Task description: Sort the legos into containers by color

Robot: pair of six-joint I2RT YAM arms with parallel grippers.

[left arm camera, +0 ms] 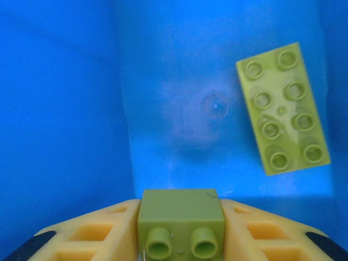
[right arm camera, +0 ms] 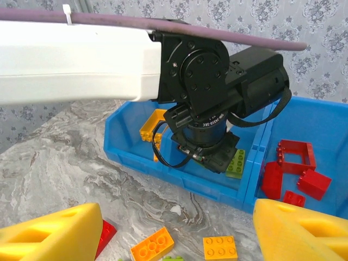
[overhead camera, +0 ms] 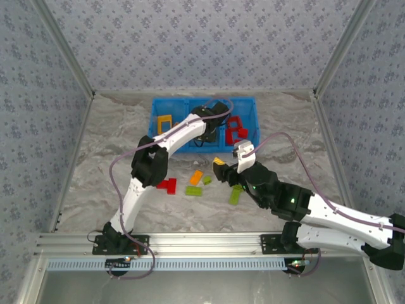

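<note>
Tabletop [overhead camera: 95,190]: the blue bin [overhead camera: 250,104] sits centred at the far edge. It has 3 compartments: orange left, lime middle, red right.

My left gripper [left arm camera: 179,209] is down inside the middle compartment, its fingers clamped on a small lime brick [left arm camera: 179,217]. 1 flat lime brick [left arm camera: 283,109] lies on the floor there, toward the right wall.

My right gripper [right arm camera: 176,212] hovers over mid-tabletop, near the bin's near wall. Its fingers are wide apart with nothing between them.

Step in hand, by my judgement: lime drop-off. Next, I part the left fingers, let the brick fall clear, then lift straight up between the dividers.

Loose on mid-tabletop: a red brick [overhead camera: 168,185], a lime brick [overhead camera: 193,190], and an orange brick [right arm camera: 152,244] below my right gripper. That last is the likely next pick. It needs a descent with fingers across its short sides.
</note>
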